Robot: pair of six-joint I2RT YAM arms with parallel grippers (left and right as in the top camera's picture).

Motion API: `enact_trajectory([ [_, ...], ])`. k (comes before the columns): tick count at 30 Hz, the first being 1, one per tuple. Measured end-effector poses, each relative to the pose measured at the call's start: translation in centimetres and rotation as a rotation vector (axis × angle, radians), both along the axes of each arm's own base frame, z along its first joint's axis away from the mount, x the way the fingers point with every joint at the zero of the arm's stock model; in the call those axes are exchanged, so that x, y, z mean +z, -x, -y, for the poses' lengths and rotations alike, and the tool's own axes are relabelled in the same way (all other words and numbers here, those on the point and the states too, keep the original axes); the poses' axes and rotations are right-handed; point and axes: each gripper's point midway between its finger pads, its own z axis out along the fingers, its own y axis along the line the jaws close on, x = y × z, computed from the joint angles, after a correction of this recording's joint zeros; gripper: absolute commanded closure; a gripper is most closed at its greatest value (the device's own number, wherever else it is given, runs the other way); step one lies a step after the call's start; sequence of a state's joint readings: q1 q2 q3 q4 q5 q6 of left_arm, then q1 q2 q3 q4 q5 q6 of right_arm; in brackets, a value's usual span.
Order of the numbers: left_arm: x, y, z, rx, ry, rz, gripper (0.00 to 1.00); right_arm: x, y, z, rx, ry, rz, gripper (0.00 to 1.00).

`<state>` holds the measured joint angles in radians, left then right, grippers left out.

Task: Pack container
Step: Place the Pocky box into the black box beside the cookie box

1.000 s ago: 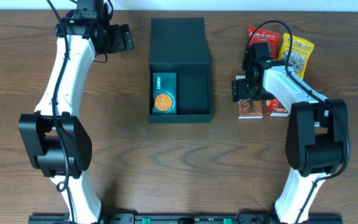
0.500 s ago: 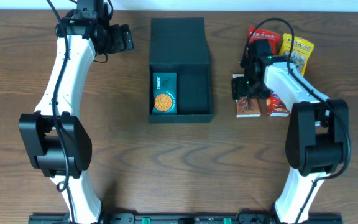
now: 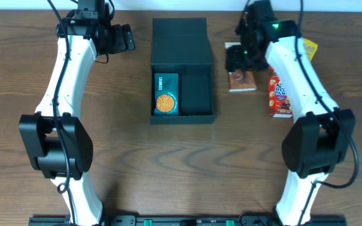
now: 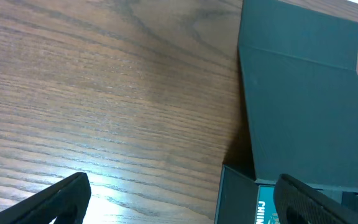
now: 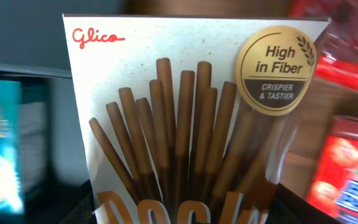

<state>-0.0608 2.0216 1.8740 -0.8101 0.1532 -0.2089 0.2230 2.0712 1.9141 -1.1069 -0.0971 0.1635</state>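
The container (image 3: 197, 94) is a dark teal-grey box lying open at the table's middle, its lid (image 3: 181, 39) folded back. A teal snack pack (image 3: 166, 93) fills its left half; the right half is bare. My right gripper (image 3: 240, 61) is shut on a white Pocky box (image 3: 243, 80) and holds it just right of the container. The Pocky box fills the right wrist view (image 5: 191, 118), clamped between the fingers (image 5: 185, 211). My left gripper (image 3: 122, 39) is open and empty, left of the lid. In the left wrist view its fingers (image 4: 185, 205) straddle the container's corner (image 4: 303, 93).
A red snack box (image 3: 280, 95) lies right of the Pocky box. A yellow packet (image 3: 309, 46) shows at the far right behind my right arm. Red packs (image 5: 347, 168) blur at the right of the right wrist view.
My right gripper has lifted the Pocky box from beside the red snack box and carried it back and left, toward the container. The left arm has not moved.
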Motion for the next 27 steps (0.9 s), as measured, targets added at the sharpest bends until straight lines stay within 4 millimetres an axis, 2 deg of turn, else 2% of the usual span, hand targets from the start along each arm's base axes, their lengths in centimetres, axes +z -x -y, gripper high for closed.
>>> enact_trajectory([
  [6, 0.0, -0.1, -0.5, 0.013, -0.013, 0.001, 0.05, 0.2, 1.5, -5.4, 0.049, -0.034, -0.008, 0.32],
  [11, 0.0, -0.2, -2.6, 0.055, -0.023, 0.001, 0.05, 0.3, 2.5, -8.5, 0.065, -0.058, -0.009, 0.31],
  [18, -0.1, -0.2, -6.0, 0.110, -0.034, 0.001, 0.05, 0.2, 4.0, -10.7, 0.027, -0.060, -0.034, 0.32],
  [27, -0.1, -0.2, -6.2, 0.084, -0.050, 0.004, 0.05, -0.6, 5.7, -12.0, -0.076, -0.052, -0.091, 0.31],
])
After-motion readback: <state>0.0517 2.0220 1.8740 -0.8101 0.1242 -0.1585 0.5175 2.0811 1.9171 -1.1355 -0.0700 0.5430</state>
